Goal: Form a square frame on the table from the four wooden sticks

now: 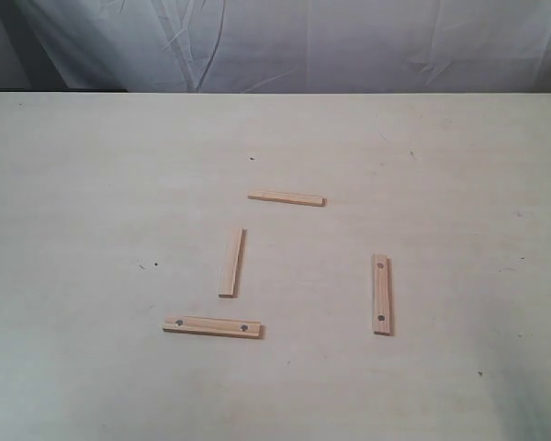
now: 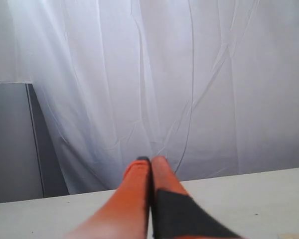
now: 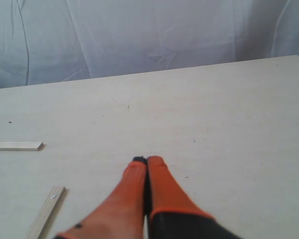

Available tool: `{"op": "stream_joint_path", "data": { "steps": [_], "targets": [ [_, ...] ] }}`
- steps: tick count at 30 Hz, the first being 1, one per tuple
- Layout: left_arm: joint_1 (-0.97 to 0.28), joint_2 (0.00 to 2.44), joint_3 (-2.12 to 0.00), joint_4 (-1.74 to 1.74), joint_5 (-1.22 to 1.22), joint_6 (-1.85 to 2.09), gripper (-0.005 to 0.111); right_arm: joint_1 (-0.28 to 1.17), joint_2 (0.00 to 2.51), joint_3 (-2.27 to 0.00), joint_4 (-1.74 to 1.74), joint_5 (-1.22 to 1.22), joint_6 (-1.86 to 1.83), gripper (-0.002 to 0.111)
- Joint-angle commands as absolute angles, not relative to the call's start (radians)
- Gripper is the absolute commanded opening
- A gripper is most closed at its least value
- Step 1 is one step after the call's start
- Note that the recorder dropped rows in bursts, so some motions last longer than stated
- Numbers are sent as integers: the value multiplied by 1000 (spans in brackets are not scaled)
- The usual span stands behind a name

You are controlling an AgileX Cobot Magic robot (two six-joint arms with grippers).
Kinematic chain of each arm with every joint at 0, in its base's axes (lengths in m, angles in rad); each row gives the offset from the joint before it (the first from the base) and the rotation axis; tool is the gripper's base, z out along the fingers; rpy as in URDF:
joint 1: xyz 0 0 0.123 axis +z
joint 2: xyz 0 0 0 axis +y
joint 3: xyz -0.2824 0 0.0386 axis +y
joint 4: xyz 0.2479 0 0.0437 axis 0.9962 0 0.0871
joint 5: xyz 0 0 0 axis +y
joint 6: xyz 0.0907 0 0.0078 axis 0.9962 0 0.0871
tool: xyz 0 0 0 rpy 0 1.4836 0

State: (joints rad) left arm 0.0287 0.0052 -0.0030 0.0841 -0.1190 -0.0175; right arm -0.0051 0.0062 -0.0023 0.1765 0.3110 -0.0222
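On the bench (image 1: 83, 202) the far stick (image 1: 286, 197) lies crosswise, and the plain stick (image 1: 231, 262) nearer to me runs lengthwise. The near stick (image 1: 212, 327) (it has a dark hole near each end) lies crosswise just beside the plain one's near end. The right stick (image 1: 381, 294), also with two holes, lies lengthwise, well apart. None of them touches another, so no square is formed. The left jaws are pressed together and hold nothing, their orange fingers (image 2: 137, 199) touching. The right jaws are the same.
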Motion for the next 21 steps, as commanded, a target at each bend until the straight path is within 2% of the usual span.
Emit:
{"op": "stream_joint_path", "data": {
  "steps": [1, 6, 12, 21],
  "targets": [
    [20, 0, 0, -12, -146, -51, 0, -11, 0, 0, 177, 304, -23, -1],
    [20, 33, -195, 22, 136, -44, 0, -11, 0, 0, 177, 304, -23, -1],
    [20, 289, -483, 140, 574, -45, 0, -11, 0, 0, 177, 304, -23, -1],
    [19, 454, -545, 45, 611, -53, 0, -11, 0, 0, 177, 304, -23, -1]
  ]
}}
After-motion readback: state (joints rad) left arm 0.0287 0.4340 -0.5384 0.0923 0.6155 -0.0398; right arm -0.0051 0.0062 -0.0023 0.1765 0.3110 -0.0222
